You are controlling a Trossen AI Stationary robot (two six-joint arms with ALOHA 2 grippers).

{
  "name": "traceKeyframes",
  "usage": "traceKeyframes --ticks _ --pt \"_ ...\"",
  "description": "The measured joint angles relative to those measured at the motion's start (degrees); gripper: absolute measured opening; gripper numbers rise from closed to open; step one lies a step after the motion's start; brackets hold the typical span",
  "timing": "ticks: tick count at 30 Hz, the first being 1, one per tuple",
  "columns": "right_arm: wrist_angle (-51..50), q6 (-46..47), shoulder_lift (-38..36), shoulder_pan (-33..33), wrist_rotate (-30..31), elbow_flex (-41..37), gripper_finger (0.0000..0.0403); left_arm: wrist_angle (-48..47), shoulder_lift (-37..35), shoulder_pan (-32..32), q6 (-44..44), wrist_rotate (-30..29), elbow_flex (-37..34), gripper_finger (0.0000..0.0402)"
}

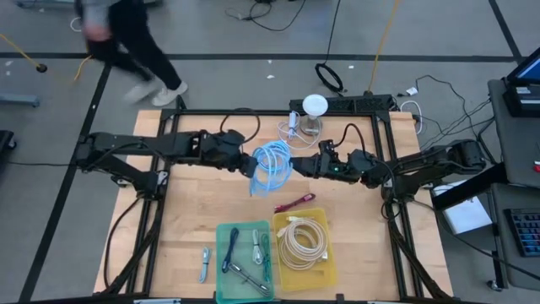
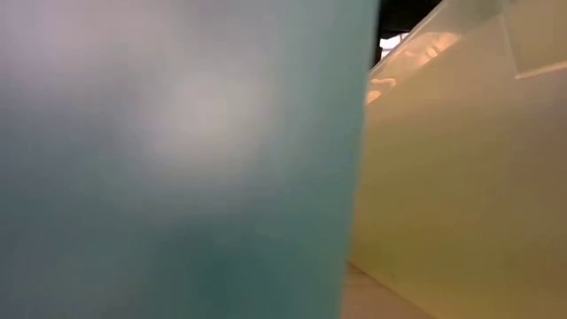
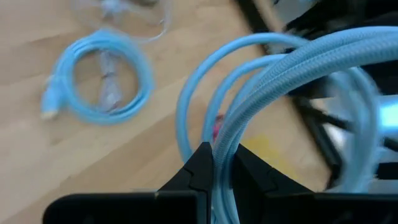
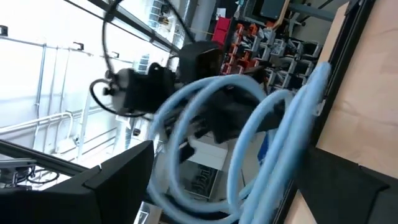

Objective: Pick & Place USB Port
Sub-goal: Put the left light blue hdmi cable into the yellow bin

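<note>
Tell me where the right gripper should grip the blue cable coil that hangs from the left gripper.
Probably the coil's side loops nearest the right gripper, coming in level from the right. The left gripper pinches the strands on the far side, so the loops hang bunched and loose between both. The right gripper is open and already faces them; closing across the bundle should catch several strands at once.

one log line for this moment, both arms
left gripper: shut on blue cable, lifted mid-table | right gripper: jaws open beside the coil | yellow bin: white cable inside
</note>
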Motion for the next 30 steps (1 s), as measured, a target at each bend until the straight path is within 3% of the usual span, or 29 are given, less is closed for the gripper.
traceKeyframes --ticks 15,30 --pt "-0.7 0.2 0.0 0.0 -0.2 0.0 0.0357 -4.3 0.5 5.5 -2.1 8.5 0.0 0.0033" --pt "-4.1 0.5 0.0 0.0 -1.5 0.0 0.0357 -2.2 1.1 5.5 -1.5 8.5 0.0 0.0033"
